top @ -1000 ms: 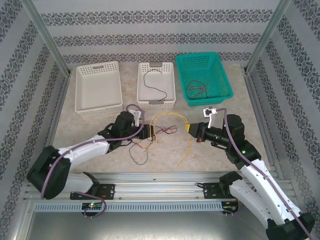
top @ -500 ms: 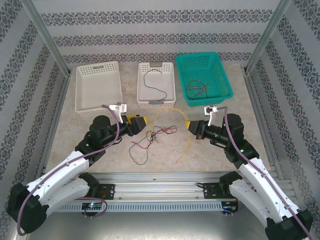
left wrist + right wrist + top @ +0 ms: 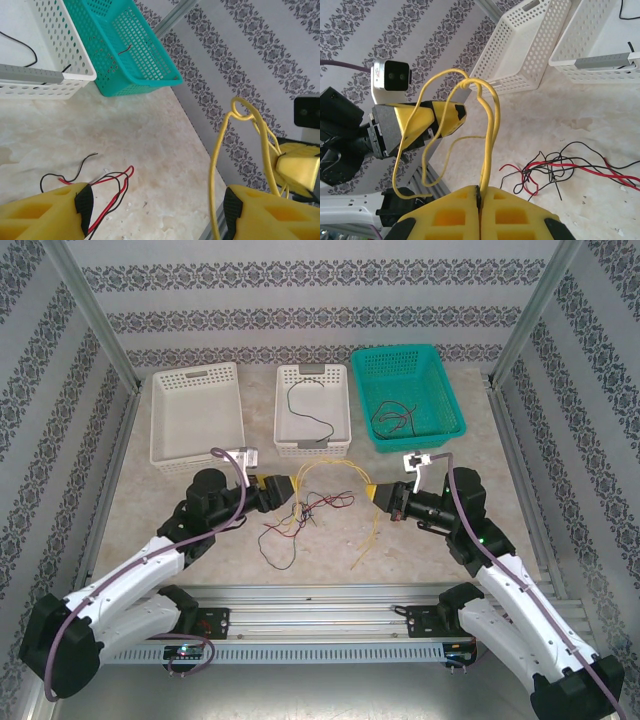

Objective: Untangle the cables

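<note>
Pinches yellow cable (image 3: 330, 468) in right hand (image 3: 374, 494), fingers pressed together; holds its loop clear of tabletop (image 3: 145, 495) between the two hands, loose end trailing toward near rail (image 3: 320, 592). Holds left hand (image 3: 283, 486) spread, gripping nothing, just left of that loop. Notes red and dark cables (image 3: 305, 510) tangled flat mid-tabletop, just near of the loop, close by left hand. Counts three baskets along far edge: left white basket (image 3: 197, 415), middle white basket (image 3: 312, 445) with one dark cable (image 3: 310, 420) inside, teal basket (image 3: 408, 365) with red and dark strands (image 3: 393, 420) inside. Sees bare tabletop out to left and right edges, plus a strip between tangle and near rail.
</note>
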You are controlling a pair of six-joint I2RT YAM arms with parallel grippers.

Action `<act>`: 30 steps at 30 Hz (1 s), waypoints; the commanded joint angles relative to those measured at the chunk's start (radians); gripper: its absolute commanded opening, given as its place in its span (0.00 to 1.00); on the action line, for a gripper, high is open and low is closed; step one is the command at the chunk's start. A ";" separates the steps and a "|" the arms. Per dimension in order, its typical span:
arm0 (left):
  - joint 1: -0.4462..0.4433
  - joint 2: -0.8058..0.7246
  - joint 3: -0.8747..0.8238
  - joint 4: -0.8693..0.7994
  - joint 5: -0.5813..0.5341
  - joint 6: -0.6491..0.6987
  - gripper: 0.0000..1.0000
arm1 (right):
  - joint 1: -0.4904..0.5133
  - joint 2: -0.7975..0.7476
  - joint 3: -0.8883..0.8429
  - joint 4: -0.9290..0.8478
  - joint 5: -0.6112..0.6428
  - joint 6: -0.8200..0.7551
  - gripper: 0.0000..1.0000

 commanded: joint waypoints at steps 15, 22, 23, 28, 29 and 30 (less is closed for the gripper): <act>0.056 0.001 -0.058 0.280 0.074 -0.149 0.71 | 0.035 0.020 -0.009 0.035 -0.017 -0.016 0.00; 0.056 0.025 -0.048 0.305 0.108 -0.159 0.71 | 0.052 0.033 -0.008 0.037 -0.001 -0.017 0.00; 0.056 0.024 -0.045 0.305 0.110 -0.162 0.71 | 0.055 0.035 -0.008 0.040 0.002 -0.017 0.00; 0.056 0.031 -0.043 0.334 0.125 -0.185 0.71 | 0.072 0.052 -0.003 0.044 0.012 -0.019 0.00; 0.056 0.033 -0.044 0.341 0.131 -0.190 0.71 | 0.075 0.054 -0.001 0.043 0.015 -0.019 0.00; 0.056 0.037 -0.045 0.347 0.139 -0.194 0.71 | 0.078 0.056 -0.001 0.045 0.017 -0.017 0.00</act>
